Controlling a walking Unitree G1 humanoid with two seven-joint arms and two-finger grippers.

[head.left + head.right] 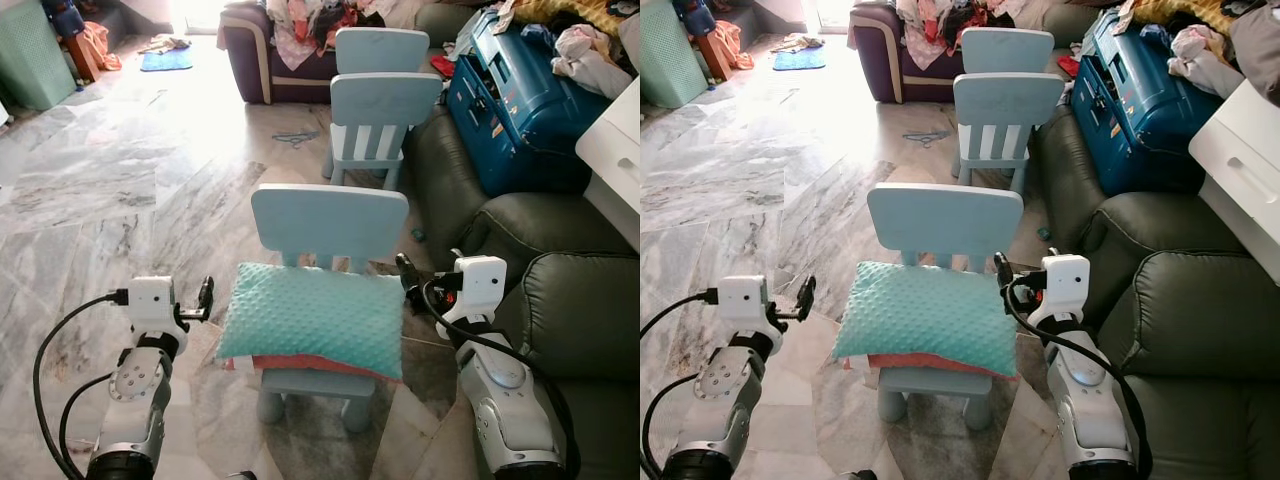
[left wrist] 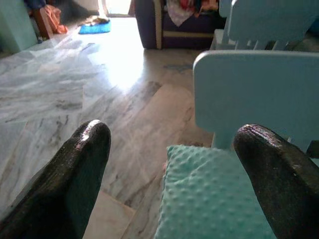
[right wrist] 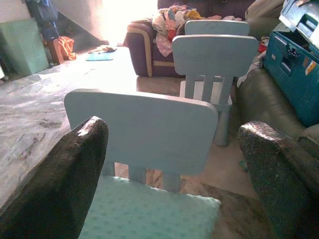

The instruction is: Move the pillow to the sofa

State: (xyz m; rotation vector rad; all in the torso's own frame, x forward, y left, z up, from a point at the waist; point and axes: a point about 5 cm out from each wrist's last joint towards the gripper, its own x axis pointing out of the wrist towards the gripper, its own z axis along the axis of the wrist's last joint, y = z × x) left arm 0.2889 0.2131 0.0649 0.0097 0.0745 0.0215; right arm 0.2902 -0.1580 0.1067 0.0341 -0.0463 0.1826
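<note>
left gripper [image 1: 205, 297]: fingers spread wide, empty, just off the pillow's left end, not touching.
right gripper [image 1: 405, 275]: fingers wide, empty, at the pillow's right rear corner, beside the chair back.
pillow [image 1: 315, 317]: teal, lies flat on the small blue chair [image 1: 330, 222], between the two grippers; long axis runs gripper to gripper.
nearer arm: about equal, a two-sided squeeze fits.
sofa [image 1: 575, 310]: dark green, outboard of the right gripper.
wrist views: left shows the pillow's corner between its fingers; right looks over the pillow top to the chair back.
</note>
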